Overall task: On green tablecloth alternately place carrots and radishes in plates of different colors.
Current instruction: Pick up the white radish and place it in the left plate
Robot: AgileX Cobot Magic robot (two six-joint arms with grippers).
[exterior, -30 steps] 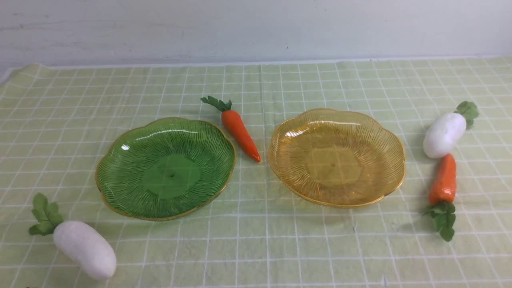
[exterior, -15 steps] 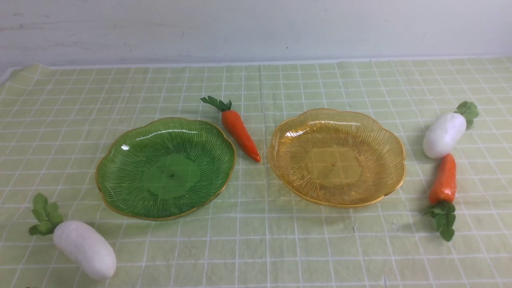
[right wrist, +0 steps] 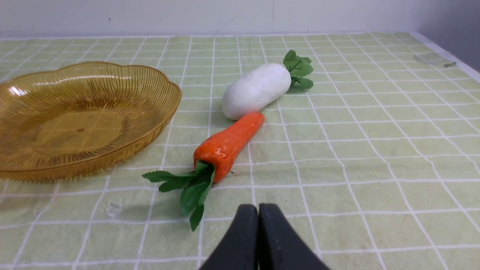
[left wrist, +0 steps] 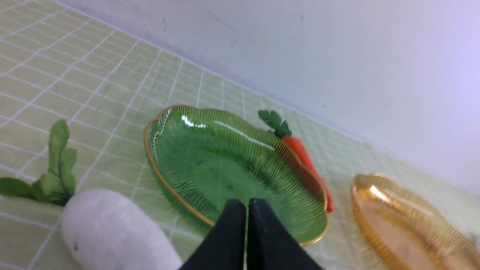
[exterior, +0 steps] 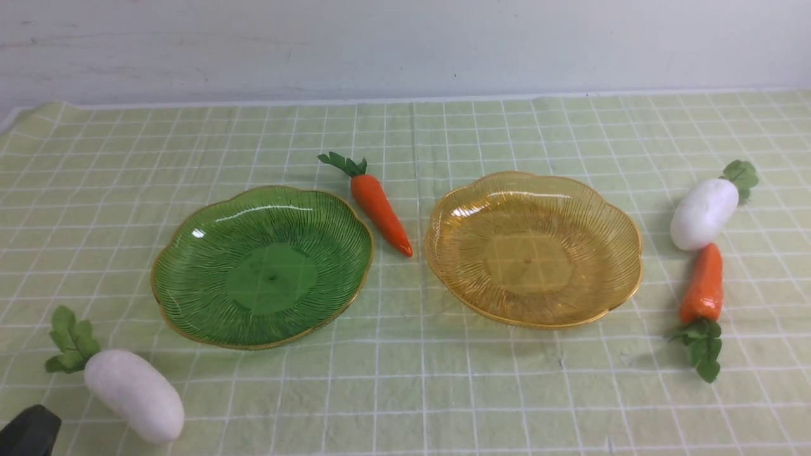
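On the green tablecloth [exterior: 405, 392] stand a green plate [exterior: 261, 266] and an amber plate [exterior: 532, 248], both with nothing in them. One carrot [exterior: 379, 206] lies between them. A second carrot [exterior: 703, 285] lies right of the amber plate, touching a radish [exterior: 704, 213] behind it. Another radish [exterior: 134, 394] lies at the front left. My left gripper [left wrist: 247, 203] is shut with nothing in it, near that radish [left wrist: 112, 232] and the green plate [left wrist: 210, 165]; its dark tip [exterior: 28, 432] shows at the front left corner. My right gripper [right wrist: 258, 208] is shut and holds nothing, just short of the second carrot [right wrist: 228, 144].
A pale wall [exterior: 405, 44] rises behind the cloth's far edge. The cloth's right edge [right wrist: 446, 56] shows in the right wrist view.
The left gripper's dark tip has come into the front view at the bottom left corner. The carrots, radishes and plates have not moved.
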